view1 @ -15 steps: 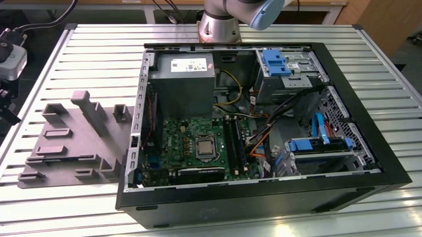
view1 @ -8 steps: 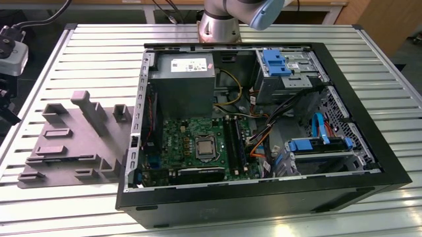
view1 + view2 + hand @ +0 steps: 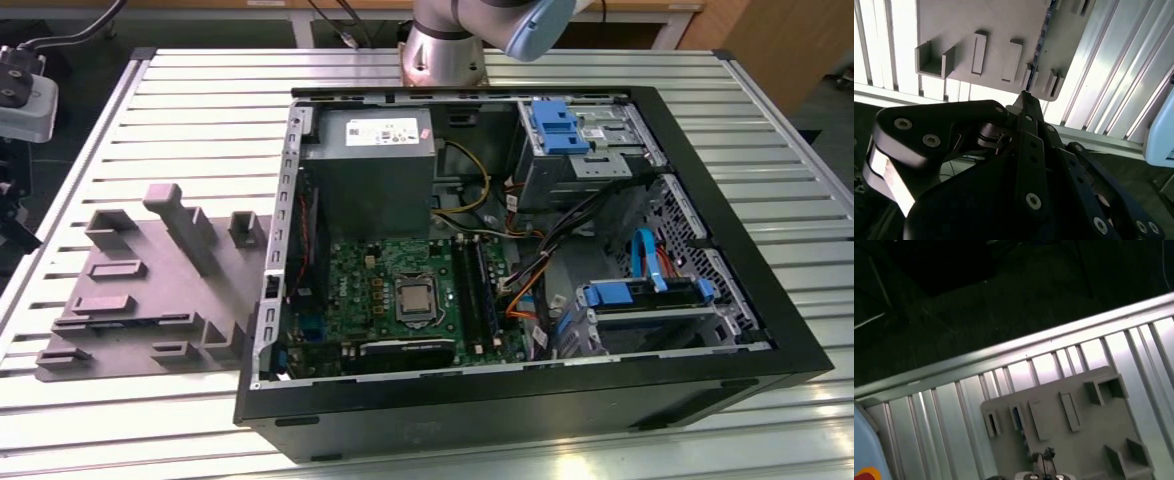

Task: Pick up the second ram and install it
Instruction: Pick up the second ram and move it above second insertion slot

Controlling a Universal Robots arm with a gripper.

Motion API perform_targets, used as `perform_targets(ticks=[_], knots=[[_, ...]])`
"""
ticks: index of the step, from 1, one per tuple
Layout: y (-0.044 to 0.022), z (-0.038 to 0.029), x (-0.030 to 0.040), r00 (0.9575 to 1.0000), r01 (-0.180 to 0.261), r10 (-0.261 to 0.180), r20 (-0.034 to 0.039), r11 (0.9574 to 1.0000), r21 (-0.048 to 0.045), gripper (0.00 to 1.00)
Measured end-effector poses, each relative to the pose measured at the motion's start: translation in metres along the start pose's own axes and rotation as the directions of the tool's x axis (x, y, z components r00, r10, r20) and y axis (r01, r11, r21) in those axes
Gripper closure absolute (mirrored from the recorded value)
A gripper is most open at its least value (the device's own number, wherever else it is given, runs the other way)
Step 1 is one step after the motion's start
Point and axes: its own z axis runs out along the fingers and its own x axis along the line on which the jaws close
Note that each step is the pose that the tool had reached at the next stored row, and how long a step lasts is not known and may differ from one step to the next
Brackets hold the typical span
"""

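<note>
Above the grey moulded plastic tray (image 3: 954,20) with raised blocks, the black jointed metal hand (image 3: 1024,97) hangs in the second wrist view, its tip aimed at the tray's edge. The hand is closed. Just past the tip, a thin, dark, almost black strip with small bluish spots stands on edge in the tray. It looks like the second ram (image 3: 1042,35). The tray lies on the ribbed silver aluminium surface (image 3: 200,100), at the exterior view's left of the open black computer case (image 3: 534,400). Inside the case, the green circuit board (image 3: 360,290) carries long black slots (image 3: 474,290). The silver and pale blue arm (image 3: 467,30) rises at the far side.
</note>
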Motion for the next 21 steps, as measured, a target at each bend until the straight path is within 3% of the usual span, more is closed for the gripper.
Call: perform_targets(ticks=[5,13,21], knots=[[0.0,0.0002,0.0,0.9968,0.079,-0.079,-0.0034,0.9968,-0.0016,0.89],[0.0,0.0005,0.0,0.9806,0.196,-0.196,-0.0082,0.9806,-0.0046,0.89],[-0.0001,0.0023,0.0,0.9804,0.197,-0.197,-0.008,0.9804,-0.0015,0.89]])
